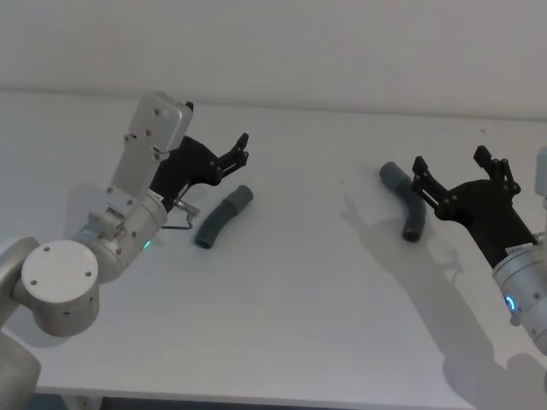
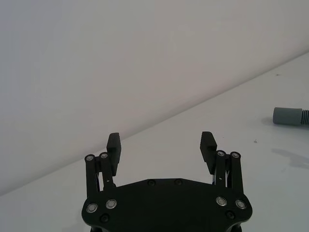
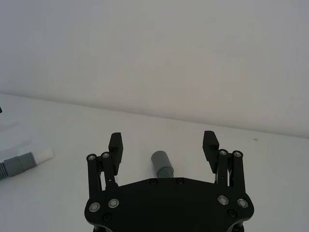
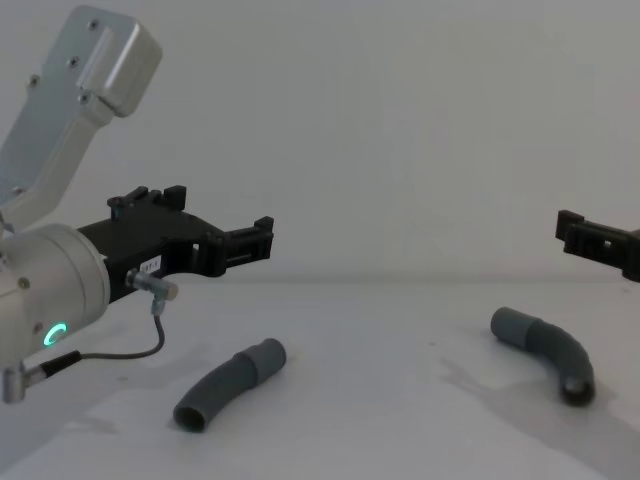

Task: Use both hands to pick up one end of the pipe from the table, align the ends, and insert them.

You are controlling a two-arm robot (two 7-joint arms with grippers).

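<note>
White table, pale wall behind, and two pipe pieces lying well apart on it.

First, what's hard to see. The right gripper is cut off at the edge of the chest view, just black fingertips poking in, up above the right piece and clear of it. From its own wrist camera, the right cuff sits between the spread fingers, and the ribbed length runs under the gripper's body, hidden. At that picture's edge the left piece is cut off by the frame just past its left cuff and white stub. The left wrist camera catches a lone cuff at its frame edge, ribs barely starting; which piece it belongs to, I can't tell.

Now the lie of things. Left piece: long axis running from near-left to far-right, cuff end at the far side and pointing toward the table's middle, dark tip nearest the robot, with a gentle curve. Right piece: cuff far and to the left, body bending back toward the robot, dark hollow tip facing the chest camera.

Left gripper: jaws wide open, empty, hovering above the table near the cuff end of the left piece, not touching. Right gripper: also spread wide, empty, poised over the right piece.
</note>
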